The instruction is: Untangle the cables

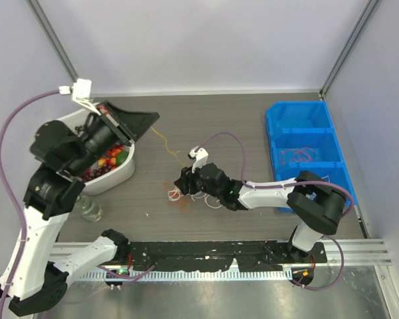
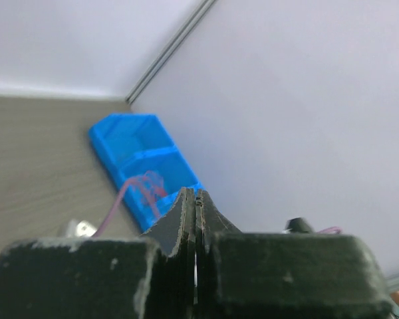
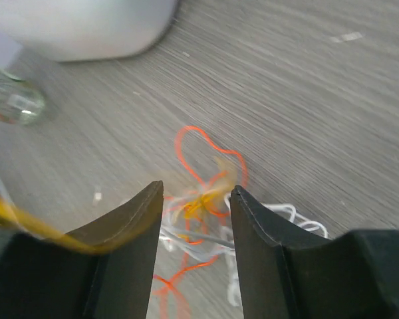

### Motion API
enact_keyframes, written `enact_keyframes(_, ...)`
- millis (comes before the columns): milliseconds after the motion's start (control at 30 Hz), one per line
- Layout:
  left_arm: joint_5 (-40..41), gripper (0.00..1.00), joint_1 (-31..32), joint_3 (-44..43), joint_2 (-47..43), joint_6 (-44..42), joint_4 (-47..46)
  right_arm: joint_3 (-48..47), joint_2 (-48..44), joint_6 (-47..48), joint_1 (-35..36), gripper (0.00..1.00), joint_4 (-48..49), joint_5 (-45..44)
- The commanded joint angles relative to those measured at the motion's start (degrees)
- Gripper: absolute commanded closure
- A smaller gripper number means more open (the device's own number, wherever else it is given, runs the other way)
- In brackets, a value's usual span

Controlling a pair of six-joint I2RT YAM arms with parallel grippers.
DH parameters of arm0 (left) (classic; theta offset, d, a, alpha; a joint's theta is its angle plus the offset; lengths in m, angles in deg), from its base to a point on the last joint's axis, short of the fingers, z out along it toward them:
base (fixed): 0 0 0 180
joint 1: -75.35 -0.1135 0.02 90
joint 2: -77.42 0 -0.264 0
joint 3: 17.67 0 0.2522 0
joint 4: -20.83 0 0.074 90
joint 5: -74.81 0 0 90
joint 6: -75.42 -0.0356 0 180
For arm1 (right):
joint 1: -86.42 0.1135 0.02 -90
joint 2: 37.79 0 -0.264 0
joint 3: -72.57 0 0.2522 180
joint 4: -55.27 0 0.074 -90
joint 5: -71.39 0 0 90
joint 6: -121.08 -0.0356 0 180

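Left gripper (image 2: 195, 199) was raised over the white bowl (image 1: 117, 177), fingers pressed flat together; nothing showed between them in the wrist view. The bowl sat close to the left wall, with a glass jar (image 1: 87, 208) just in front of it. A yellow cord (image 1: 165, 141) ran from near the left gripper's tip down to the tangle; whether they touched couldn't be told. The cables (image 3: 201, 206) lay knotted mid-table: orange, white and yellow loops on the bare grey table (image 1: 239, 119), with open surface all round them. Right gripper (image 3: 196, 194) was low over the knot, fingers spread, straddling it without pinching; the yellow cord crossed its left finger. Blue bin (image 1: 299, 119) sat against the right wall, well apart from the tangle, with red cords (image 1: 298, 156) in its middle compartment.
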Motion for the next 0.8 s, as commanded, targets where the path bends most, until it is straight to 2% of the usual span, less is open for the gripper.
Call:
enact_keyframes(0,-2.3,1.00,0.1,-11.3,0.1,-2.4,-4.8,1.5,3.3,-4.2,0.1,0.48,4.8,-11.4)
enact_keyframes(167,-2.7,1.00,0.1,-24.9,3.1,-5.6,-3.3,1.8,3.7,-0.7,0.1,0.34,1.1,-17.0)
enact_keyframes(333,-0.3,1.00,0.1,-29.4,4.7,-6.6,-0.6,2.9,0.9,3.5,0.1,0.25,0.4,-17.4)
enact_keyframes(467,0.1,1.00,0.1,-25.2,4.9,-5.1,-0.6,0.8,-9.7,9.3,0.1,0.22,-6.5,-13.9)
enact_keyframes(600,0.5,1.00,0.1,-18.8,4.8,-4.3,-1.1,-4.0,-19.9,13.4,-1.0,0.20,-18.0,-9.8)
enact_keyframes(667,0.1,1.00,0.1,-16.0,4.5,-3.5,-2.1,-5.3,-24.6,15.6,-1.8,0.19,-20.9,-4.0)
enact_keyframes(733,-1.1,1.00,0.1,-12.8,4.0,-2.5,-3.6,-6.5,-27.7,16.4,-2.3,0.16,-22.5,6.5)
enact_keyframes(767,-1.4,1.00,0.1,-11.8,4.0,-1.9,-4.4,-7.5,-28.0,15.8,-2.3,0.15,-22.6,8.3)
